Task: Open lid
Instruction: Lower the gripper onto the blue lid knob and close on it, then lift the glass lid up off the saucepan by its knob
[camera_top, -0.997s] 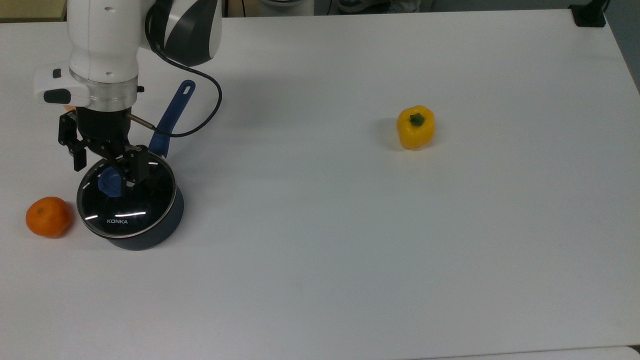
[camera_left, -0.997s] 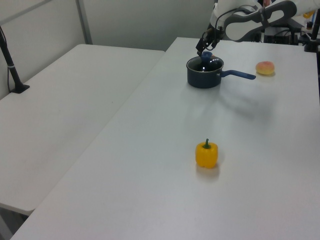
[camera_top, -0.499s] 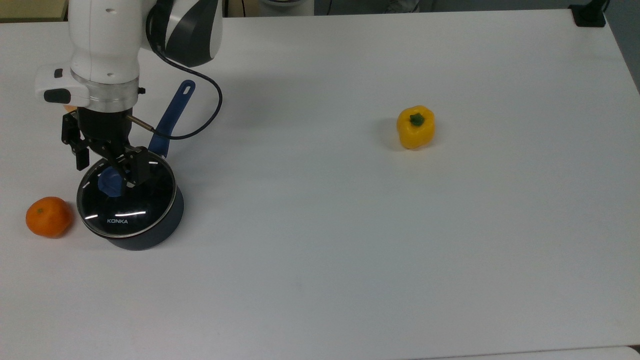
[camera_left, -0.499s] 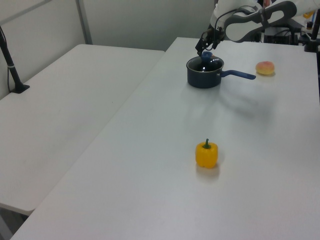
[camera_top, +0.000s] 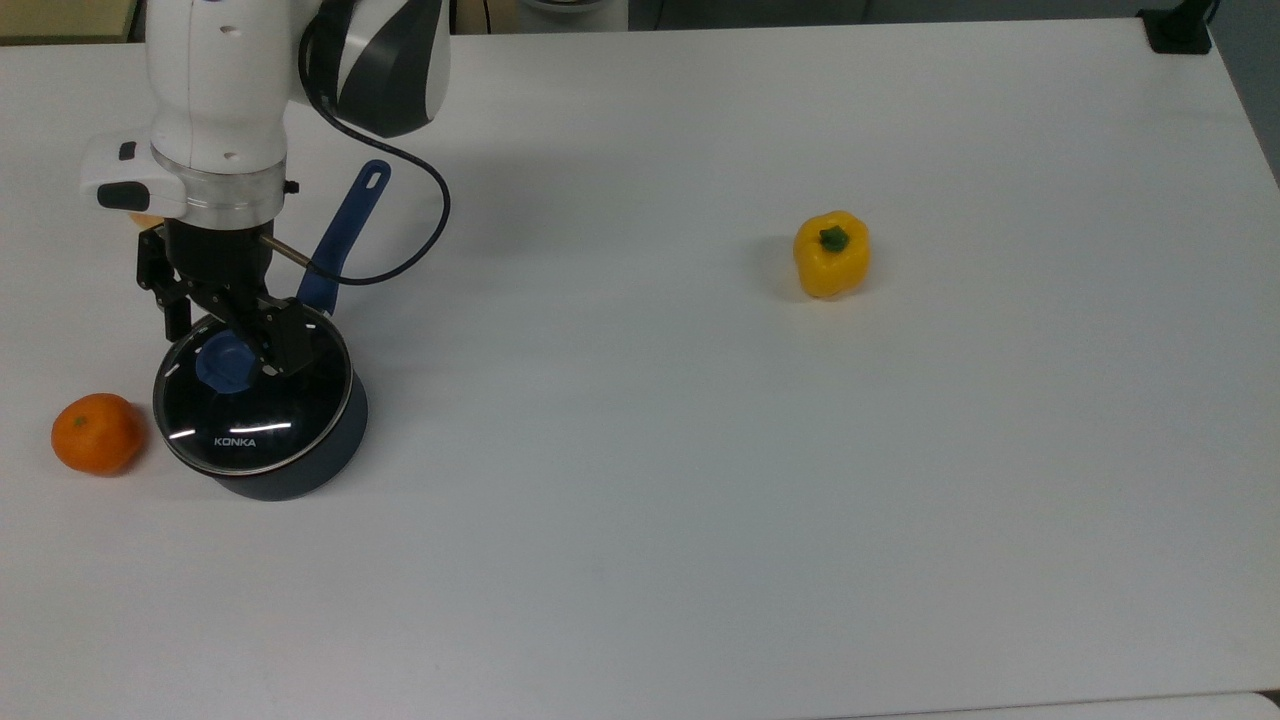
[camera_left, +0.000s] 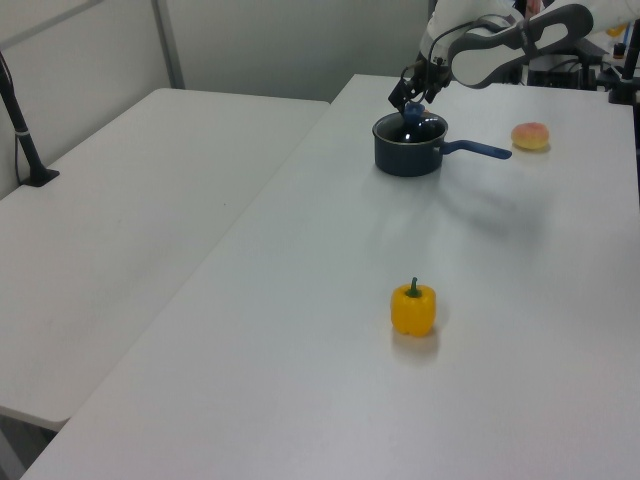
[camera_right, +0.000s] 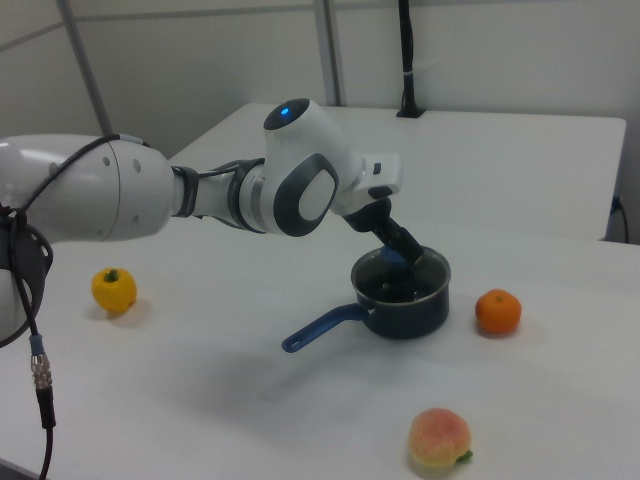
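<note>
The lid (camera_top: 255, 415), clear glass with a metal rim and white "KONKA" lettering, lies flat on the dark saucepan (camera_top: 305, 470) at the top view's left. Its blue knob (camera_top: 224, 366) sits under my gripper (camera_top: 236, 343), which hangs over the lid, open, with one finger on each side of the knob. Whether the fingers touch the knob I cannot tell. In the left view the gripper (camera_left: 411, 94) is just above the saucepan (camera_left: 408, 152). In the right view the gripper (camera_right: 404, 251) reaches down onto the lid (camera_right: 400, 280).
The saucepan's long blue handle (camera_top: 346, 232) points to the table's far side in the top view. An orange (camera_top: 96, 433) lies close to the pan's left. A yellow bell pepper (camera_top: 831, 254) stands far to the right. A peach (camera_right: 438, 440) rests near the handle side.
My gripper has shifted a little toward the top view's right, showing more of the blue knob. The lid and saucepan have not moved.
</note>
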